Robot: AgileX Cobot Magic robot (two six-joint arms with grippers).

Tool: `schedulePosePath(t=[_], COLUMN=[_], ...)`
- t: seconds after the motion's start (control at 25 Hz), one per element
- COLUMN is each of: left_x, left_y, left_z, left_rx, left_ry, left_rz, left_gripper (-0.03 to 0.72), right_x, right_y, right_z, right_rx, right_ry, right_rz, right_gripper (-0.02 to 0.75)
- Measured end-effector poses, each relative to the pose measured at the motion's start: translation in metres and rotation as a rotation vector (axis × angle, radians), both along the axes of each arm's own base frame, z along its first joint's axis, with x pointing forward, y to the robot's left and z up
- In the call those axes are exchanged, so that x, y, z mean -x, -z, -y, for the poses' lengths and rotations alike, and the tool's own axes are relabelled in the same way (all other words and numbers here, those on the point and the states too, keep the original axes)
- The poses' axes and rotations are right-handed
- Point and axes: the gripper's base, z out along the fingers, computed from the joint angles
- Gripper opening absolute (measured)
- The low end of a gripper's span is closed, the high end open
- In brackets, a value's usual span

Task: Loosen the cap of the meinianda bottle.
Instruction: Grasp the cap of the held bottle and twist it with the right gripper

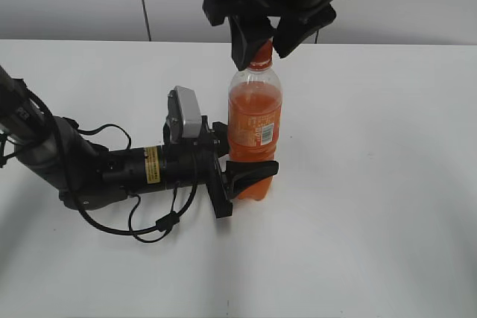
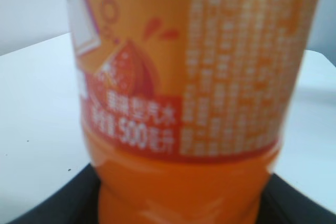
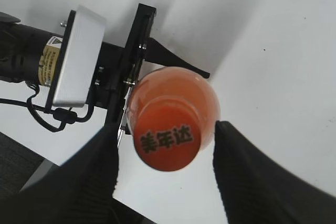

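In the left wrist view the meinianda bottle (image 2: 194,98) is blurred and cut off above and below, its small label print unreadable. In the exterior view the right hand (image 1: 262,42) hides most of the cap (image 1: 261,56).

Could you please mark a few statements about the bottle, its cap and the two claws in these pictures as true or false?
1. The tall clear plastic bottle of orange liquid stands upright on the white table. True.
2. The left claw holds the bottle at its neck. False: it clasps the lower body, below the label.
3. The small round orange screw cap lies off the bottle on the table. False: it sits on the bottle's neck.
4. The right claw is above the bottle, one finger on each side of the cap. True.
5. The cap's top is plain. False: it bears dark characters.
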Motion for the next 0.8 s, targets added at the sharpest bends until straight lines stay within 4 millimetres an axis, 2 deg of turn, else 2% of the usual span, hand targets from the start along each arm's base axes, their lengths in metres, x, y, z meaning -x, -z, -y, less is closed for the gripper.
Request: schedulePosePath(t=[0.44, 0.52, 0.64, 0.8], left_x=[0.0000, 0.0000, 0.0000, -0.0001], left_y=[0.0000, 0.0000, 0.0000, 0.0000], left_z=[0.0000, 0.0000, 0.0000, 0.0000], left_rx=[0.000, 0.000, 0.000, 0.001], left_ry=[0.000, 0.000, 0.000, -0.001], left_rz=[0.000, 0.000, 0.000, -0.002], left_gripper=[0.395, 0.395, 0.395, 0.395], right_x=[0.0006, 0.0006, 0.0001, -0.0001], right_y=[-0.0019, -0.0019, -0.0021, -0.0022], right_z=[0.0005, 0.0006, 0.0003, 0.0002], right_rx=[-0.004, -0.003, -0.006, -0.001], right_ry=[0.000, 0.000, 0.000, -0.024], right_rz=[0.004, 0.005, 0.011, 0.020], right_gripper=[0.424, 0.384, 0.272, 0.269])
